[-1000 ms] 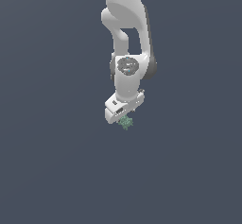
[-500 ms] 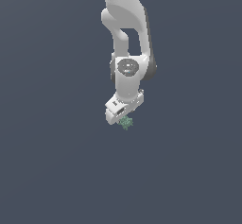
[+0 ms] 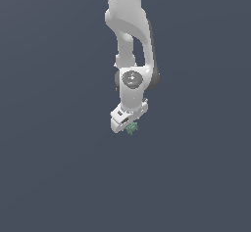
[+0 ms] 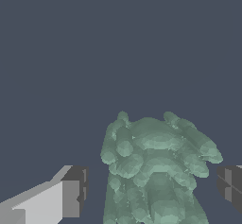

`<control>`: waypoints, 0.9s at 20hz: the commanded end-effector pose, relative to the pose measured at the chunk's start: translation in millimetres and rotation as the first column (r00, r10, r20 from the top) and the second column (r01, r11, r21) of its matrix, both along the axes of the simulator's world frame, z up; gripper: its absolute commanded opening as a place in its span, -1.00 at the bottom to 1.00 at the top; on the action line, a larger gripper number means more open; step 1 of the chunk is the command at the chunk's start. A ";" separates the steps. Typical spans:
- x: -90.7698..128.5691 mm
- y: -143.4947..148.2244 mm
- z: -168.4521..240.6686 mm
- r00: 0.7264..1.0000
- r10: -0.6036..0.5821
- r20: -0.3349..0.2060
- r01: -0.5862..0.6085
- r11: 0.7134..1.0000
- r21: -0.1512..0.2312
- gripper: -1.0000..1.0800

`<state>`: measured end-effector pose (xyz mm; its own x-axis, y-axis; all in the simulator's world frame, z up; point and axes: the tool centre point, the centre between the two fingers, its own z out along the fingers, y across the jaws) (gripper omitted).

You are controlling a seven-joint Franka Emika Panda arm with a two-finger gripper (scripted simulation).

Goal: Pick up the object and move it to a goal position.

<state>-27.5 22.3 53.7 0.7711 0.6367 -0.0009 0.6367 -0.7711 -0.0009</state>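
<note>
Object (image 3: 131, 127) sits right at the tip of the pincer (image 3: 128, 126) in the exterior view, a little mottled green spiky lump poking out below the white fingers. On the wrist view it fills the space between the two dark finger pads (image 4: 75, 190), but there's a visible gap on both sides of the green blob (image 4: 156, 171), so I'd call the pincer open around it, not clamped yet. Can't be fully sure of contact from these angles, though.

My read: I'm at the grasp step. The arm (image 3: 128, 35) is down over the thing, fingers straddling it, squeeze not yet made. Next move should be closing the fingers squarely on the lump, then lifting and carrying it to the goal. I don't see any goal marker in either view, so no idea which way that carry goes. The bumpy outline might make it twist a bit when pinched, so I'd close gently.

Compared with the shots from a second and half a second ago, the arm has clearly moved. The wrist joint sits lower, but the green lump is in the same spot under the fingertips. Maybe a hair lower, but honestly too small to tell.
</note>
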 end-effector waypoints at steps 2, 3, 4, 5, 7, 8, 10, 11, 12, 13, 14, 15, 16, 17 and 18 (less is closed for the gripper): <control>0.8 0.1 -8.0 1.000 0.001 0.001 -0.001 1.000 0.000 0.92; 1.1 0.1 -8.7 1.000 0.001 0.001 -0.001 1.000 0.000 0.92; 1.1 0.1 -8.9 1.000 0.001 0.001 -0.001 1.000 0.000 0.92; 1.1 0.1 -8.9 1.000 0.001 0.001 -0.001 1.000 0.000 -1.00; 1.1 0.1 -8.9 1.000 0.001 0.001 -0.001 1.000 0.000 -1.00; 1.1 0.1 -8.9 1.000 0.001 0.001 -0.001 1.000 0.000 -1.00; 1.1 0.1 -8.9 1.000 0.001 0.001 -0.001 1.000 0.000 -1.00; 1.1 0.1 -8.9 1.000 0.001 0.001 -0.001 1.000 0.000 -1.00; 1.1 0.1 -8.9 1.000 0.001 0.001 -0.001 1.000 0.000 -1.00; 1.1 0.1 -8.9 1.000 0.001 0.001 -0.001 1.000 0.000 -1.00; 1.1 0.1 -8.9 1.000 0.001 0.001 -0.001 1.000 0.000 -1.00; 1.5 0.0 -8.2 1.000 0.001 0.002 -0.001 1.000 0.000 -1.00; 1.5 -0.1 -8.0 1.000 0.001 0.002 -0.001 1.000 0.000 -1.00; 1.3 -0.1 -7.3 1.000 0.001 0.002 -0.001 1.000 0.000 -1.00; 0.9 -0.3 -6.2 1.000 0.001 0.002 -0.001 1.000 0.000 -1.00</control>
